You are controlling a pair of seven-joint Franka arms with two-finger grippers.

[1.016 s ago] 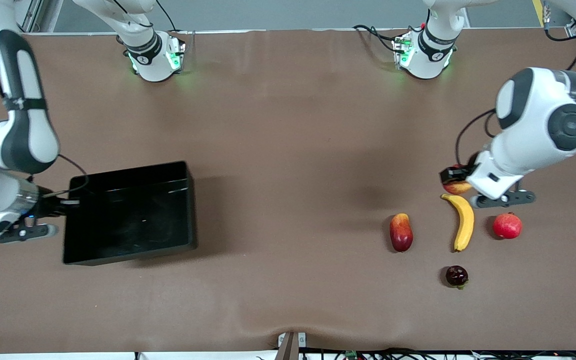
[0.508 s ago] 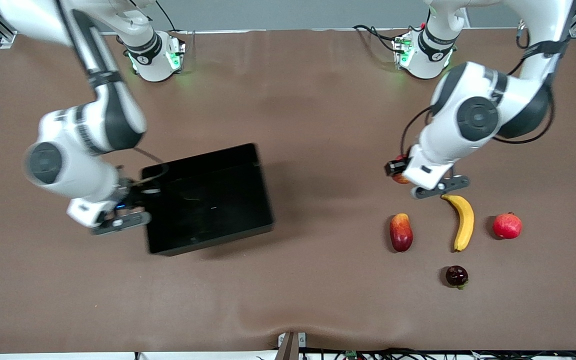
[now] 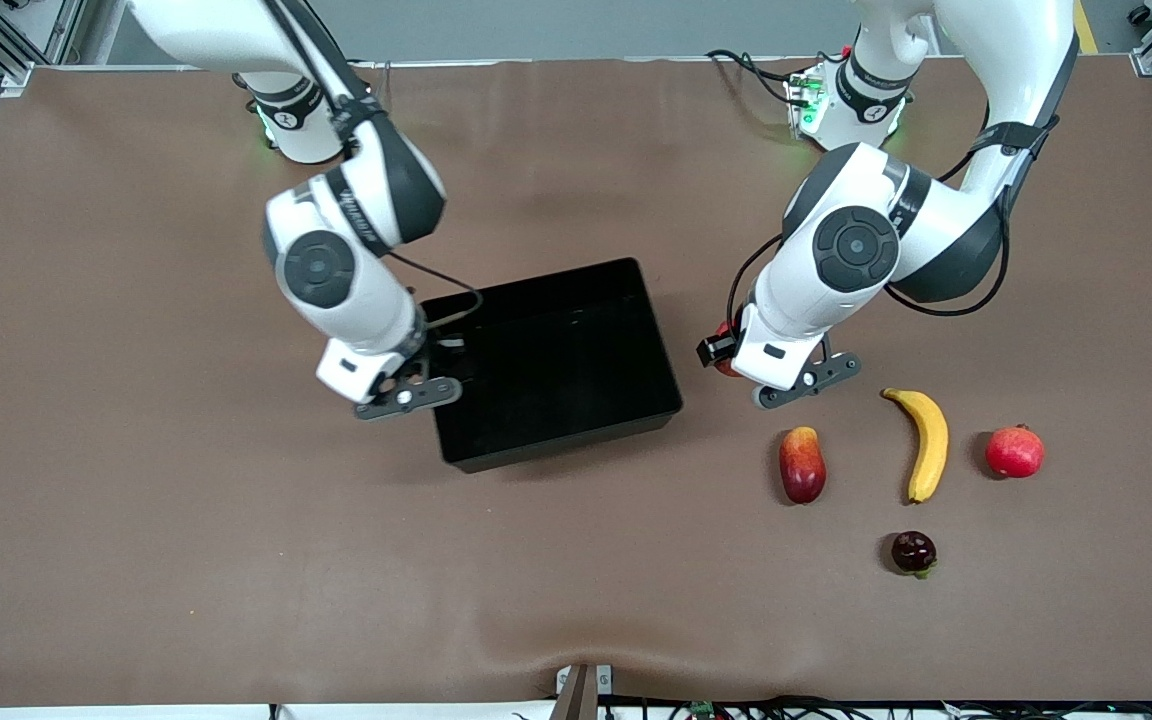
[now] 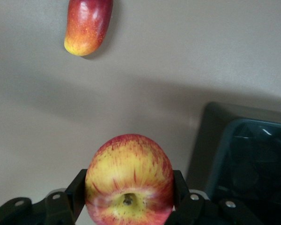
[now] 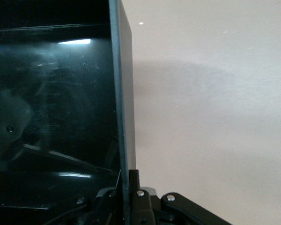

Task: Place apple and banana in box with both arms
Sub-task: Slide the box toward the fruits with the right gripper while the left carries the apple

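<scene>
Left gripper [image 4: 129,197]: jaws pinching the apple [image 4: 129,180], in the air over bare table just beside the box [image 3: 556,360].
Right gripper [image 5: 126,187]: jaws clamped on the box wall.
Banana [image 3: 926,442]: on the table, between the mango [image 3: 802,464] and a pinkish-red round fruit [image 3: 1015,451].

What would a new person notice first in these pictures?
Probably the two arms meeting mid-table: the right end effector is clamped on a wall of the black box, and the left end effector holds the apple over the table just beside it. The banana lies among other fruit toward the left arm's end.
</scene>
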